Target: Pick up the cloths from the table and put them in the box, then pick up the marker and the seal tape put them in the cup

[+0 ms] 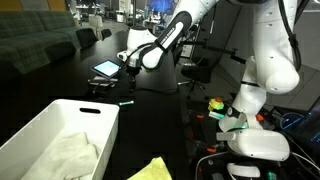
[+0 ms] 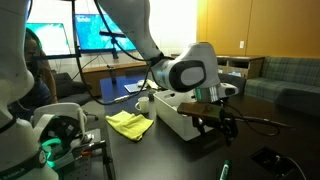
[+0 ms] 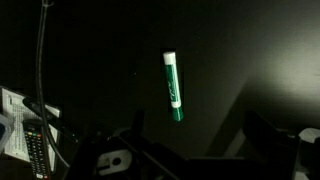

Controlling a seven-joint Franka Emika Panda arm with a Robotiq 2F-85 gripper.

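A green marker [image 3: 173,87] lies on the dark table, also seen in both exterior views [image 1: 126,101] [image 2: 225,170]. My gripper [image 3: 195,140] hovers above the table close to the marker, fingers spread apart and empty; it shows in both exterior views [image 1: 127,74] [image 2: 216,122]. The white box [image 1: 40,125] [image 2: 185,118] holds a white cloth [image 1: 72,152]. A yellow cloth [image 1: 152,168] [image 2: 130,124] lies on the table beside the box. I can make out the cup, but not the seal tape in the dark.
A lit tablet [image 1: 105,68] lies on the table past the gripper. A remote and papers [image 3: 28,138] lie at the left of the wrist view. Chairs, monitors and cables stand around the table.
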